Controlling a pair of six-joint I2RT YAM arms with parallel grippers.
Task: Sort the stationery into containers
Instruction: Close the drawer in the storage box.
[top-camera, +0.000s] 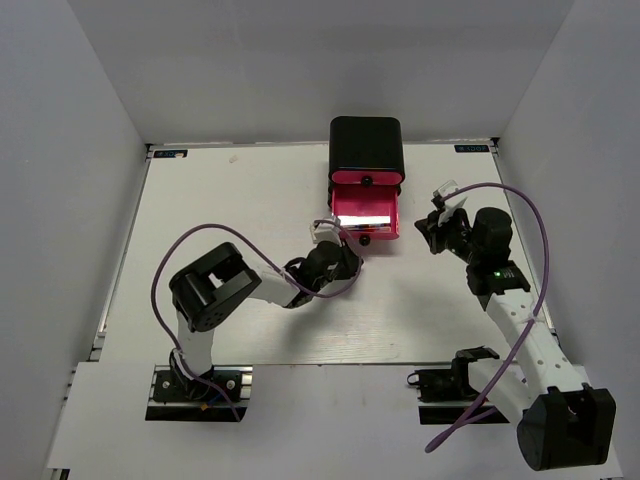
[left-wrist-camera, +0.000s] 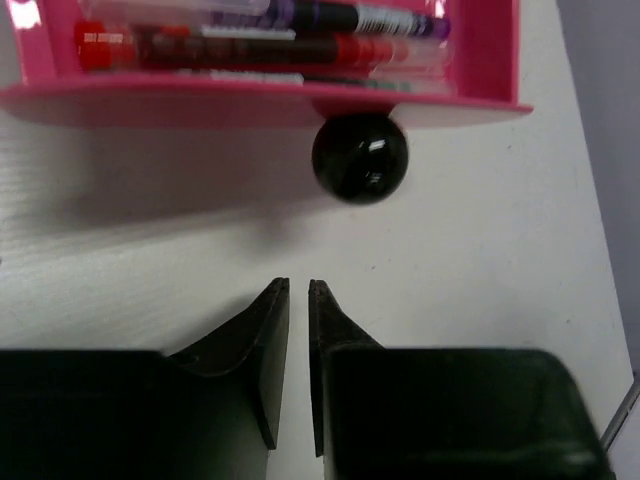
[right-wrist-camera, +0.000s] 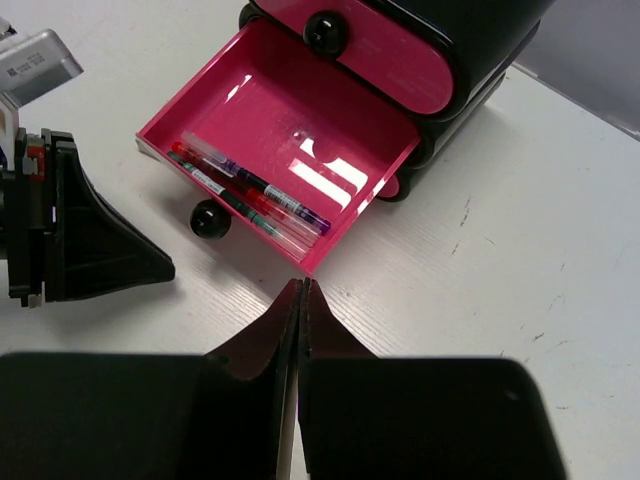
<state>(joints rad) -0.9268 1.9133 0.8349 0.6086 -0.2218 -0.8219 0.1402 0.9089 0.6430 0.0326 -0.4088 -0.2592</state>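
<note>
1. A white table (top-camera: 220, 200) with faint wood grain fills the centre.
2. Plain grey walls close it in: the left wall (top-camera: 60, 150) at 9 o'clock, the back wall (top-camera: 300, 60) at 12, the right wall (top-camera: 590, 120) at 3.
3. A small label (top-camera: 170, 153) sits at the table's 11 o'clock corner.
4. Light is soft and even.

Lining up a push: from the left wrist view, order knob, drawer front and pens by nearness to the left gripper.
1. Black knob, just ahead of the left gripper, slightly right.
2. Pink drawer front, behind the knob.
3. Pens, inside the drawer.
</note>
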